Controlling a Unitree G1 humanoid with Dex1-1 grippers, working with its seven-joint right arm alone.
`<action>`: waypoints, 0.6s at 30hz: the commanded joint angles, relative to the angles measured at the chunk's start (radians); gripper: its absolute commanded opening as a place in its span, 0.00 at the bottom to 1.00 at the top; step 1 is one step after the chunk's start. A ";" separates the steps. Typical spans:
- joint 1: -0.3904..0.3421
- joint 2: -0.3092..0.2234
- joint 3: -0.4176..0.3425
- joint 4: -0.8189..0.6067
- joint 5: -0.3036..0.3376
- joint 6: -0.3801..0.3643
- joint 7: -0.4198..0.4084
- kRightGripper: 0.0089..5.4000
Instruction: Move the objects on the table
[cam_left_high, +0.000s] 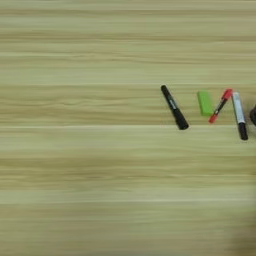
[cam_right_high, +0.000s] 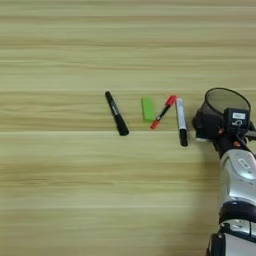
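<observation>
R gripper (cam_right_high: 216, 131) sat at the pen cup (cam_right_high: 220, 107), seen in the right eye view only; silver forearm (cam_right_high: 239, 175) came up from the bottom-right corner. Black gripper body pressed against the cup's near side, covering its lower right wall. Can't tell if the fingers were apart or together, or clamped on the cup wall: they merged w/ the black mesh. Cup stood upright, open mouth visible just beyond the gripper, dark rim oval.

Rest of the objs lay in a row to the gripper's left, all flat on the table (cam_left_high: 75, 175). Nearest: silver-grey marker (cam_left_high: 239, 115), just left of the cup, lying nearly straight away from the robot, black cap at the near end. Next left, red pen (cam_left_high: 220, 106), tilted, its far end close to or touching the silver marker's far end, near tip angled away left. Then green block (cam_left_high: 205, 103), just beside the pen's near tip; touching or not, can't tell. Furthest from the gripper: black marker (cam_left_high: 174, 107), well apart from the block, slanted w/ its near end pointing back toward the gripper side.

In the left eye view only a dark sliver of the cup showed at the right edge.
</observation>
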 joint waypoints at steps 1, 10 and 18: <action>-0.087 -0.036 0.013 -0.017 -0.004 -0.038 -0.012 0.88; -0.083 -0.040 0.020 -0.023 0.003 -0.053 -0.013 1.00; -0.043 -0.032 0.017 -0.118 0.009 -0.047 -0.014 1.00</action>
